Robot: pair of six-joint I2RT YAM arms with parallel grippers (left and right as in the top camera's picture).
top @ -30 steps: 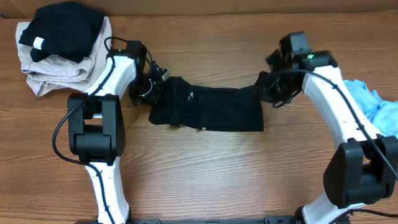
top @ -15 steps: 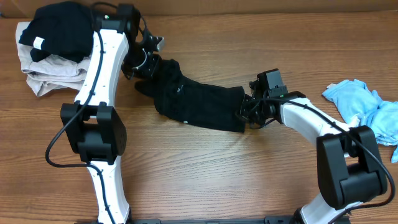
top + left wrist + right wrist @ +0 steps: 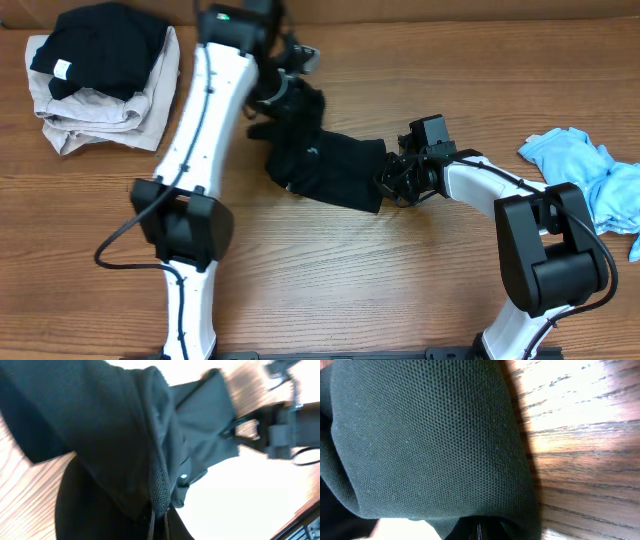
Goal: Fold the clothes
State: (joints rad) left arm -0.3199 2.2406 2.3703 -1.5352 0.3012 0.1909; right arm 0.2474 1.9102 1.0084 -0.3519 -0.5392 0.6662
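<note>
A black garment (image 3: 325, 165) lies bunched on the wooden table, stretched between my two grippers. My left gripper (image 3: 290, 95) is shut on its far left end and holds that end lifted; the left wrist view shows the black garment (image 3: 125, 435) hanging from the shut jaws (image 3: 158, 522). My right gripper (image 3: 392, 180) is shut on the garment's right edge, low at the table. The right wrist view is filled with the black garment (image 3: 430, 435), pinched at the jaws (image 3: 479, 532).
A stack of folded clothes (image 3: 100, 75), black on beige, sits at the back left corner. A crumpled light blue garment (image 3: 585, 165) lies at the right edge. Wooden table (image 3: 330, 280) in front.
My left gripper has carried the garment's left end back and to the right, bunching it. My right gripper has moved left and forward with the right edge. The garment is now much shorter.
</note>
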